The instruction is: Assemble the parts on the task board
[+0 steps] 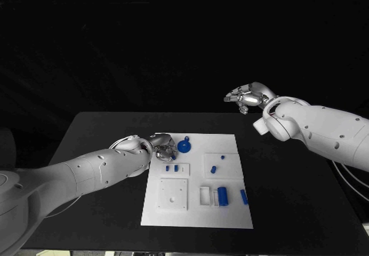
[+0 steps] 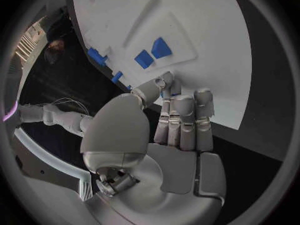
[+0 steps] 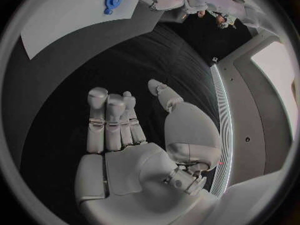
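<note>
The white task board (image 1: 196, 213) lies mid-table. My left hand (image 1: 163, 146) is down at its far left corner. In the left wrist view that hand (image 2: 175, 130) has its thumb against a fingertip, with a sliver of a small blue part (image 2: 165, 92) between them. A round blue part (image 1: 184, 144) lies just right of the hand, a little apart from it. Two small blue pegs (image 1: 171, 168) stand below it. My right hand (image 1: 247, 97) is raised beyond the board's far right corner, fingers partly curled and holding nothing (image 3: 119, 135).
More blue parts sit on the board: a cylinder (image 1: 223, 196), a thin bar (image 1: 243, 197), a peg (image 1: 213, 170) and a small stud (image 1: 223, 157). Raised white blocks (image 1: 173, 193) take up the board's near left. Black table surrounds the board (image 1: 100, 133).
</note>
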You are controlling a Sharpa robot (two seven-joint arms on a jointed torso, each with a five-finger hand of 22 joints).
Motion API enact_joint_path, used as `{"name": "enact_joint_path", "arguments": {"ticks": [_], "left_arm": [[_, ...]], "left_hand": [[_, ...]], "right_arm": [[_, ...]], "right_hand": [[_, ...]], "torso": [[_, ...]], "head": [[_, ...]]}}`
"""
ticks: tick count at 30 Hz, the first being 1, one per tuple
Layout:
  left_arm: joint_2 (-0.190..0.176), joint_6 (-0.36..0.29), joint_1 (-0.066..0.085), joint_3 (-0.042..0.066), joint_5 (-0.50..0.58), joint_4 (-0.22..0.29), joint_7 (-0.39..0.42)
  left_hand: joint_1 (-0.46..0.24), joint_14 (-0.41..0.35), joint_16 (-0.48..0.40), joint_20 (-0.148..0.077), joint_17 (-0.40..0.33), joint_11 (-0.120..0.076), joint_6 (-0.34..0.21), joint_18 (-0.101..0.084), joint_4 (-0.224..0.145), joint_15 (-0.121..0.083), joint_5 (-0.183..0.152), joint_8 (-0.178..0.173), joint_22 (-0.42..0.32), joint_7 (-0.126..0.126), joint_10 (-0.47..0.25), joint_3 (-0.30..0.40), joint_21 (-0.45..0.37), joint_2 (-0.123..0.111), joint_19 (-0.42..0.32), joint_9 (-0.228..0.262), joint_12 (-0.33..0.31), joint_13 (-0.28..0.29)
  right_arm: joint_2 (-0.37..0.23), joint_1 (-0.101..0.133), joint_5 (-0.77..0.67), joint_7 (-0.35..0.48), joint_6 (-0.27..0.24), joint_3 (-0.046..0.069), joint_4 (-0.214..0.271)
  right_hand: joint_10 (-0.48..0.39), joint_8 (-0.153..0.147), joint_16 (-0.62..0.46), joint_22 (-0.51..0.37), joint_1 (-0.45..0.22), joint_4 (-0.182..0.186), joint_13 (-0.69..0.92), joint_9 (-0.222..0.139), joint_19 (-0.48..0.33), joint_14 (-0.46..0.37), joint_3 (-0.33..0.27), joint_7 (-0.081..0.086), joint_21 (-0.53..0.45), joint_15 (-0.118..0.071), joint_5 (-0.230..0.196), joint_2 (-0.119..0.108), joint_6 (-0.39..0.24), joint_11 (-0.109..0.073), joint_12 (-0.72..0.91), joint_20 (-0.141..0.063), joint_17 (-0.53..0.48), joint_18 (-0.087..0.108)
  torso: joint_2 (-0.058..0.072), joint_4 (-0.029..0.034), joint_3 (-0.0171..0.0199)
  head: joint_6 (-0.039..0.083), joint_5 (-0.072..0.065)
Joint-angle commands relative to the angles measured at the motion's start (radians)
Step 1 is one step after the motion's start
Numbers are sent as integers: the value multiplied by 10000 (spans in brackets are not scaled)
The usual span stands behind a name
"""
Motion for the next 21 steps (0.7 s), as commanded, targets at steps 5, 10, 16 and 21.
{"name": "enact_joint_path", "arguments": {"ticks": [5,10,16,21], "left_arm": [[28,157,-98,-50,13,80,137],[27,19,-99,-49,124,86,201],[-7,-184,-98,-49,508,38,265],[-17,-106,-98,-48,565,5,206]], "left_hand": [[-22,-24,48,-115,-17,142,65,518,-27,-23,5,69,188,-13,226,34,68,97,-9,20,47,23],[-27,-25,49,-115,-19,142,67,517,-27,-24,4,70,187,-13,230,32,68,94,-12,20,45,26],[-81,-94,29,-86,-49,235,-275,510,-27,62,-71,-111,181,114,-47,33,47,77,-65,-56,-142,-12],[-12,-195,35,46,-74,394,-913,556,-65,215,-90,-431,187,347,-424,54,28,-106,-151,-200,-380,-58]], "right_arm": [[14,-2,-39,87,151,4,-3],[26,-3,-39,91,152,4,-15],[19,-3,-39,88,146,4,-24],[21,-3,-39,88,149,4,-20]], "right_hand": [[-78,-56,2,145,-57,-40,-18,-12,4,15,31,93,-70,26,60,32,30,-21,35,-57,-8,693],[-78,-56,2,145,-57,-40,-19,-13,5,15,31,93,-71,26,60,32,30,-21,36,-57,-8,693],[-79,-56,2,146,-58,-41,-20,-13,5,14,31,93,-72,26,59,32,30,-20,36,-57,-8,693],[-80,-56,1,146,-59,-41,-21,-13,4,13,29,94,-73,27,58,31,29,-20,36,-57,-9,693]], "torso": [[-4,25,4],[-4,14,2],[0,8,1],[-5,15,4]], "head": [[-6,-15],[3,3],[10,5],[10,4]]}}
